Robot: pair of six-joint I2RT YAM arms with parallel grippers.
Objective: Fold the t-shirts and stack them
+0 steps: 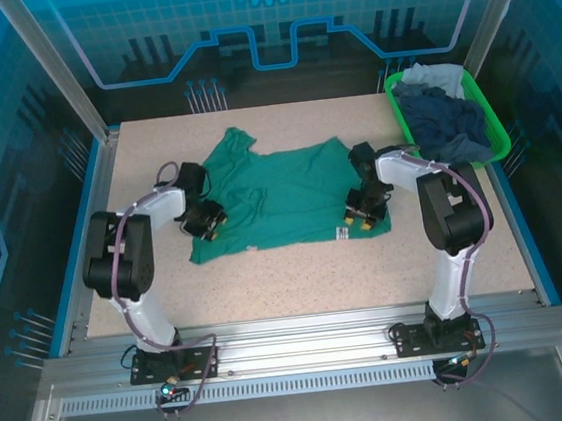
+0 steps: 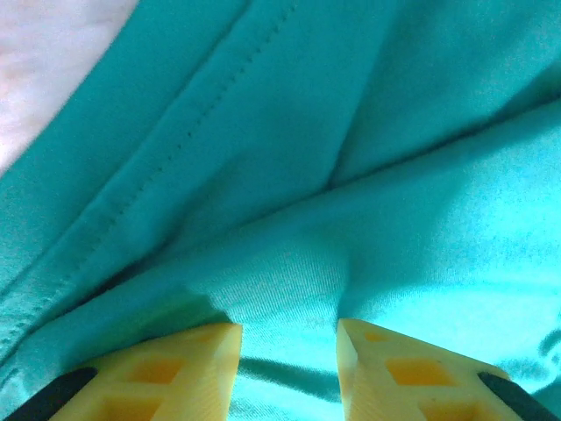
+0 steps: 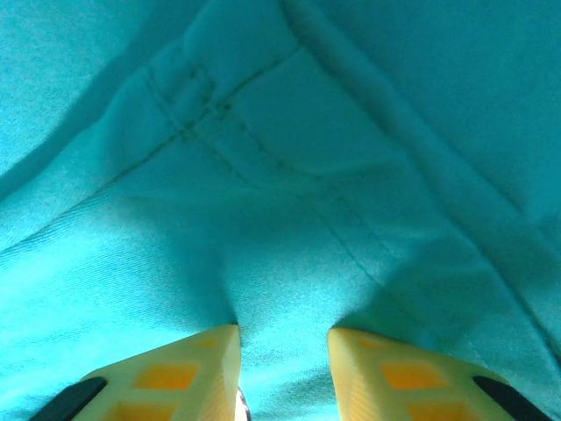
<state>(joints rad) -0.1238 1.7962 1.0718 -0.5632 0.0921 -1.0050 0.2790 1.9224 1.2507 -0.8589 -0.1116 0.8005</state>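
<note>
Across the centre of the overhead frame, a teal-green soft cloth t-shirt (image 1: pixel 279 196) is lying spread on a speckled beige tabletop (image 1: pixel 289 285). The left gripper (image 1: pixel 207 228) and right gripper (image 1: pixel 361 220) are pinching it near its lower corners, yellow fingers narrowed on bunched fabric.

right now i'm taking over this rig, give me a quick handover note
Left gripper: down on the green shirt at its left lower edge, cloth ridged up between the fingers; cannot tell if the grip is firm.
Right gripper: the same at the right lower corner, near the white tag.
The green shirt lies spread out on the table. A navy shirt and a pale grey shirt sit in the basket, far right.
Done: nothing folded, no stack.
Left: fold this one, then the basket ones, then stack them.
</note>
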